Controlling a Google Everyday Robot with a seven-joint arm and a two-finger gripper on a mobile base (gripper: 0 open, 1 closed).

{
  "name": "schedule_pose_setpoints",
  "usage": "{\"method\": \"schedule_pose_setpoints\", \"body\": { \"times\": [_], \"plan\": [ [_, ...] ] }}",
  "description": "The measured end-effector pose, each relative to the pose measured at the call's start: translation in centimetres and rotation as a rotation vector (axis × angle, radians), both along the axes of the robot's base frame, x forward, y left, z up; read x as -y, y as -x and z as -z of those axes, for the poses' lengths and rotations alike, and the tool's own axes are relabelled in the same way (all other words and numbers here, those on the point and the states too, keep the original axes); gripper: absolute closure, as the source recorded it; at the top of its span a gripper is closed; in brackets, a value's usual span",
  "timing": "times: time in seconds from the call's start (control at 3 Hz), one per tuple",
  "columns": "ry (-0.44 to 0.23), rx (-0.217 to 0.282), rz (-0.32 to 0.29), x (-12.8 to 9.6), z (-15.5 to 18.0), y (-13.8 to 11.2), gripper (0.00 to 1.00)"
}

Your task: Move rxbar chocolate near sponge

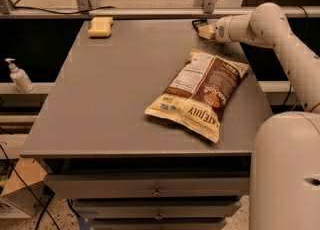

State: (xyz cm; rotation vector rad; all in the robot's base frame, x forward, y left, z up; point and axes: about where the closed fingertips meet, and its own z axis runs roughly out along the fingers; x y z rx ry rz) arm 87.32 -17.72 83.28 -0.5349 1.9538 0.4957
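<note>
The sponge (100, 26) is a pale yellow block at the back left of the grey table (115, 104). My gripper (203, 30) is low over the table's back right corner, with the white arm (280, 34) reaching in from the right. A small dark flat thing, the rxbar chocolate (197, 23), shows right at the gripper's tip by the back edge, partly hidden by it. I cannot tell whether it is held. The sponge lies far to the left of the gripper.
A large cream-and-brown chip bag (200, 92) lies on the right half of the table, in front of the gripper. A white pump bottle (19, 75) stands on a ledge to the left. Drawers (157, 191) sit below the front edge. A rail runs behind the table.
</note>
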Motion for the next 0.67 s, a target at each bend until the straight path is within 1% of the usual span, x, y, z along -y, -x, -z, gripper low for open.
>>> {"method": "schedule_pose_setpoints", "body": {
  "times": [0.33, 0.67],
  "plan": [
    [0.0, 0.0, 0.0, 0.0, -0.01, 0.0, 1.0],
    [0.0, 0.0, 0.0, -0.01, 0.0, 0.0, 0.82]
  ]
}}
